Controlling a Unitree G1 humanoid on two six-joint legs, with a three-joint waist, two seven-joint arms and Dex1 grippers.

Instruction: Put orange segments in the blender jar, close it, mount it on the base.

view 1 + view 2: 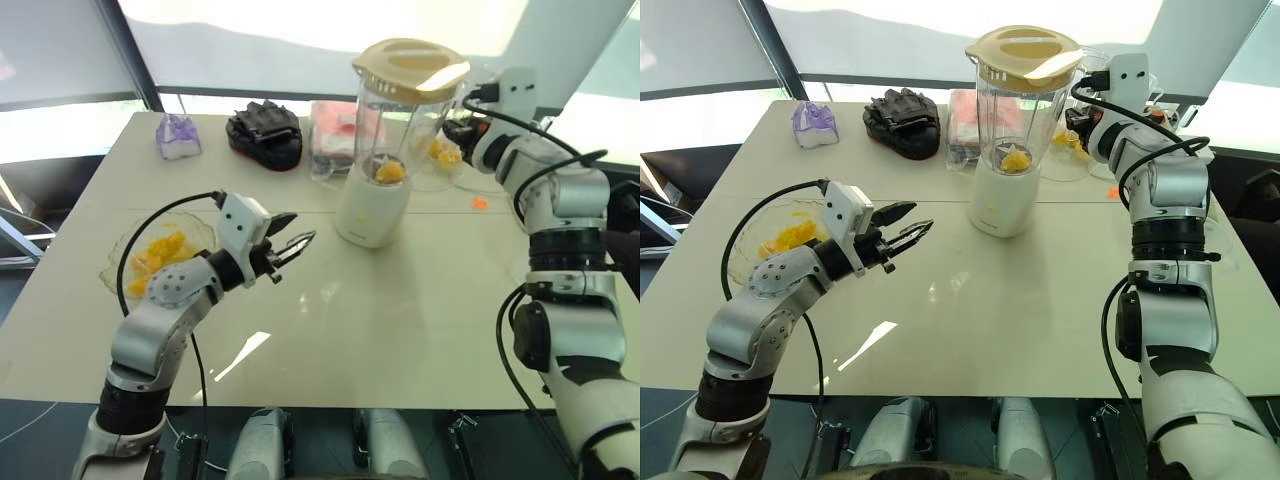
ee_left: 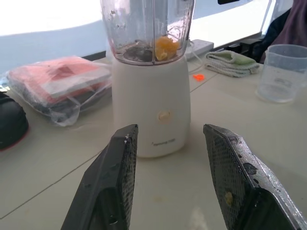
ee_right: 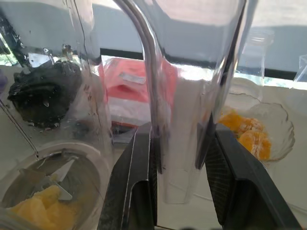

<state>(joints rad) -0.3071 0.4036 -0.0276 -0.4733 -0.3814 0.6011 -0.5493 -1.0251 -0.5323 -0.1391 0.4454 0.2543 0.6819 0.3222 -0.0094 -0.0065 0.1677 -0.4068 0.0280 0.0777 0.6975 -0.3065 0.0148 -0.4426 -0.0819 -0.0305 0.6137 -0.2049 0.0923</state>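
The left arm is bent at the elbow over the near half of the worktop (image 1: 420, 330), its forearm level and aimed toward the blender. The left gripper (image 1: 296, 245) hovers with its two black, mesh-textured fingers (image 2: 112, 177) about half open and holding nothing. The right arm reaches forward at full stretch; the right gripper (image 3: 178, 158) has its fingers closed on the clear handle of the blender jar (image 1: 405, 125).

That jar, tall clear plastic with metal blades at the bottom, stands mounted on the base (image 1: 372, 212), a squat cream-white rounded cylinder, with a flat cream-yellow lid (image 1: 410, 66) on top. A few glossy orange segments (image 1: 390, 171) lie at the jar's bottom.

Two shallow glass bowls hold more fruit: one scalloped bowl (image 1: 115, 262) by the left arm, one (image 3: 278, 125) behind the jar. One black glove (image 1: 266, 131), one bagged pink packet (image 2: 57, 84), one clear beaker (image 2: 284, 72) and one folded towel (image 2: 231, 63) lie on the far side.
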